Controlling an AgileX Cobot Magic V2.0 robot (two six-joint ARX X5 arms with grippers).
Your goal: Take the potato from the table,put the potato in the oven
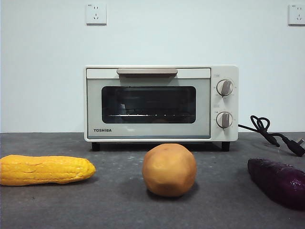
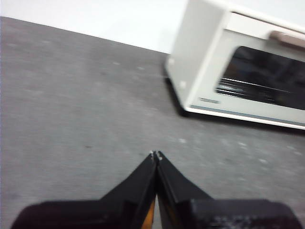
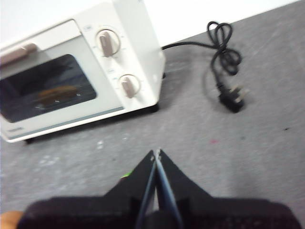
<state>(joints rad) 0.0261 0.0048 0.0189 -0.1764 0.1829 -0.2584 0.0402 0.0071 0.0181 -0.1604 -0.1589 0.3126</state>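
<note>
My left gripper (image 2: 156, 155) and right gripper (image 3: 156, 152) hang pinched closed, empty, above the table (image 1: 119, 200). The potato (image 1: 169, 170) sits untouched before the oven (image 1: 161, 103), whose door remains closed.

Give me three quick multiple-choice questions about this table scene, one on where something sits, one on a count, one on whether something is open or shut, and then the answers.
1. Where is the potato?
A. Inside the oven
B. On the table in front of the oven
C. On top of the oven

2. How many round knobs does the oven have?
A. One
B. Two
C. Four

3. How is the oven door?
A. Shut
B. Wide open
C. Taken off

Answers: 1 B, it rests on the grey table between the corn cob and the purple eggplant. 2 B, two knobs sit one above the other on its right side. 3 A, the glass door stands flush with its handle at the top.
</note>
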